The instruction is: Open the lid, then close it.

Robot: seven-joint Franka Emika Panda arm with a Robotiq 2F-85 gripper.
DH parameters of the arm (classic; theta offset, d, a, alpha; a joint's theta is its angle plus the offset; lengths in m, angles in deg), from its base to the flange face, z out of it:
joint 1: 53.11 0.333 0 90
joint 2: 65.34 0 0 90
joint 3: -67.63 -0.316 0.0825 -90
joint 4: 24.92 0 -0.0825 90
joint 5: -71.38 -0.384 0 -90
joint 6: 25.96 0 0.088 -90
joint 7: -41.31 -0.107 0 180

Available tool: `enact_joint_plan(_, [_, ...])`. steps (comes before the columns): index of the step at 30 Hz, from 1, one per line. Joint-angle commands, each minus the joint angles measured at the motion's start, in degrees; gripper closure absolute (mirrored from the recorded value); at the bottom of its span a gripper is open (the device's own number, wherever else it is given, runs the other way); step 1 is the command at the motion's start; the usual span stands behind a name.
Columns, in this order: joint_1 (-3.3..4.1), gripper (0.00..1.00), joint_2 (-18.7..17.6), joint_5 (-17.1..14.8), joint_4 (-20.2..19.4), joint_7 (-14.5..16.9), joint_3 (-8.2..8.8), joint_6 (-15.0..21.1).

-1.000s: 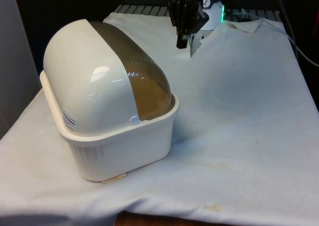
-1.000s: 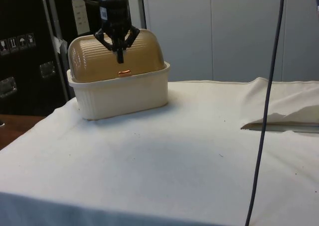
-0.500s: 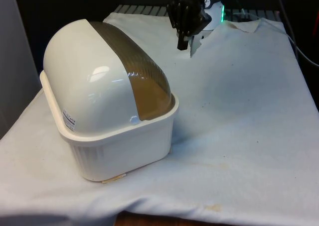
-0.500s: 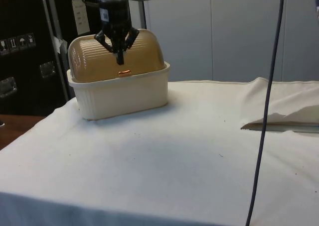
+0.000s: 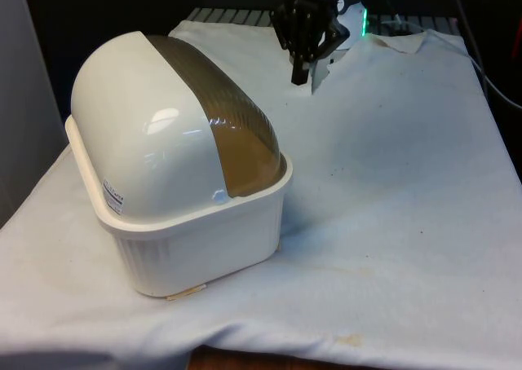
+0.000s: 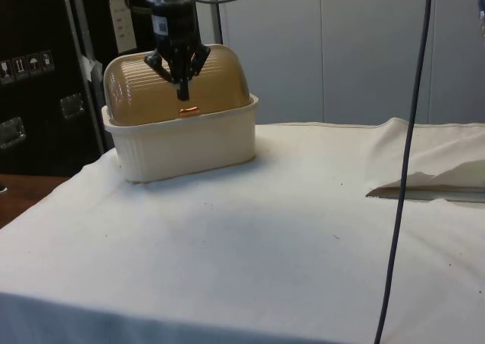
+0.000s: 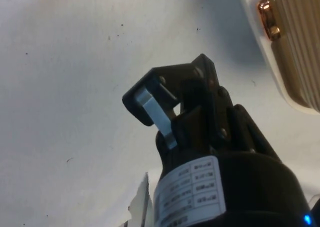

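Side view: one bread box (image 6: 179, 124), lid (image 6: 176, 84) closed, long axis crosswise, handle (image 6: 189, 111) facing camera; one gripper (image 6: 182, 95), fingers together.

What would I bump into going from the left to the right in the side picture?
Bread box with its brown lid shut, the gripper hanging in front of it → open white cloth → dark cable hanging down → raised fold of cloth.

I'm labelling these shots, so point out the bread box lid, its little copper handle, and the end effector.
bread box lid (image 6: 178, 90): side view, on its ribbed amber front.
copper handle (image 6: 189, 111): side view, on its middle.
end effector (image 5: 301, 76): front view, at its fingertips.
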State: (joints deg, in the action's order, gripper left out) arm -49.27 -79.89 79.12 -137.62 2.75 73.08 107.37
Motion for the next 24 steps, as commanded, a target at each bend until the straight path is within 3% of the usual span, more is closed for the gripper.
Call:
enact_joint_plan(1, [-0.23,1.0,-0.1,-1.1,-0.2,1.7,-0.46,0.7])
enact_joint_plan(3, [0.0,1.0,-0.1,-0.1,0.0,1.0,0.0,0.1])
enact_joint_plan(6, [-0.23,1.0,-0.3,-1.4,-0.2,4.0,-0.46,0.8])
enact_joint_plan(21, [-0.29,1.0,-1.3,-3.0,-0.3,11.5,-0.52,1.4])
enact_joint_plan(22, [0.0,1.0,-1.4,-2.1,0.0,11.1,-0.06,0.7])
enact_joint_plan(24, [-0.29,1.0,-1.5,-3.3,-0.3,12.8,-0.52,1.5])
